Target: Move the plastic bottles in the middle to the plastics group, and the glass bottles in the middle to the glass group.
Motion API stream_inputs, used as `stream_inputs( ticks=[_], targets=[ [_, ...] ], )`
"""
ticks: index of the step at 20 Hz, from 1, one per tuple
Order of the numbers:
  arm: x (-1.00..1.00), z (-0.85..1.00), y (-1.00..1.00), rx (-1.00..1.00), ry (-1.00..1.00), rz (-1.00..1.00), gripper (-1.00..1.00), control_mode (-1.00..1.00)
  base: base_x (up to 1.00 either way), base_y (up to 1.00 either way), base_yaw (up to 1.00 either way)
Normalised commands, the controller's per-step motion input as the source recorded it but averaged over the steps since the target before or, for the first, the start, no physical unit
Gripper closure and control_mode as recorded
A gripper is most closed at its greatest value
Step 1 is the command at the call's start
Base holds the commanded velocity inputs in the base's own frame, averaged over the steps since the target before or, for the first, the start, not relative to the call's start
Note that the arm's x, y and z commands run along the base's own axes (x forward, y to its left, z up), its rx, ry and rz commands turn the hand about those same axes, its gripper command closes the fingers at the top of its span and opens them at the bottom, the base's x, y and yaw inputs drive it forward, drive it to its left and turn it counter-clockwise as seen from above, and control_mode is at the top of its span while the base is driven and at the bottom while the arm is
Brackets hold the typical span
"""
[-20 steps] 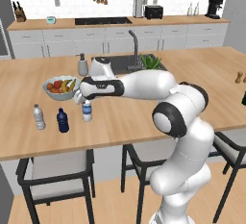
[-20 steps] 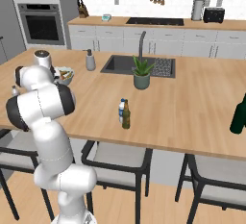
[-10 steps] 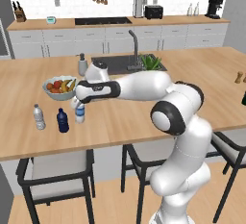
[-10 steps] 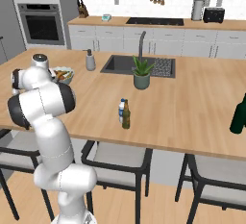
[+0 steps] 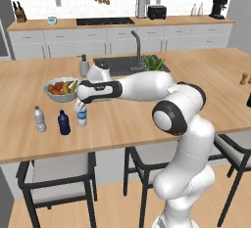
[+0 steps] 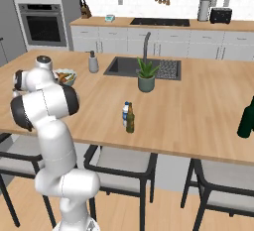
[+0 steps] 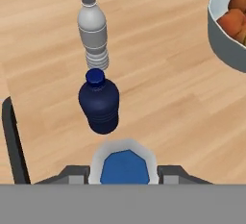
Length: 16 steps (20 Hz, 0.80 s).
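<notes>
**Hand view: tool clamped on a water bottle beside the plastics pair**

Hand view looks straight down the tool, whose two dark fingers sit against either side of a plastic bottle, blue label and white rim between them; the jaws are narrowed onto it. In the left base view the tool holds that bottle upright, low at the desk; whether its base touches the wood cannot be told. Just beyond it stands the navy-blue bottle, and past that the clear grey-label bottle. A fruit bowl sits off to one side. Right base view shows the second water bottle and the olive-brown glass bottle together mid-desk, well apart from the tool, and the blackish-green bottle at the far edge.
</notes>
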Motion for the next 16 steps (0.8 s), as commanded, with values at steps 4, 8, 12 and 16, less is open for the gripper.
stream_inputs(
  ticks=[4, 8, 12, 16],
  targets=[
    [0.0, -0.66, 0.12, -0.03, -0.02, 0.09, 1.0, -1.0, 0.0, 0.0, 0.0],
    [0.0, -0.44, 0.01, 0.0, -0.08, 0.08, 1.0, -1.0, 0.0, 0.0, 0.0],
    [0.0, -0.05, 0.0, 0.0, -0.11, 0.08, 1.0, -1.0, 0.0, 0.0, 0.0],
    [0.35, 0.0, 0.01, 0.0, -0.05, 0.07, 1.0, -1.0, 0.0, 0.0, 0.0]
  ],
)
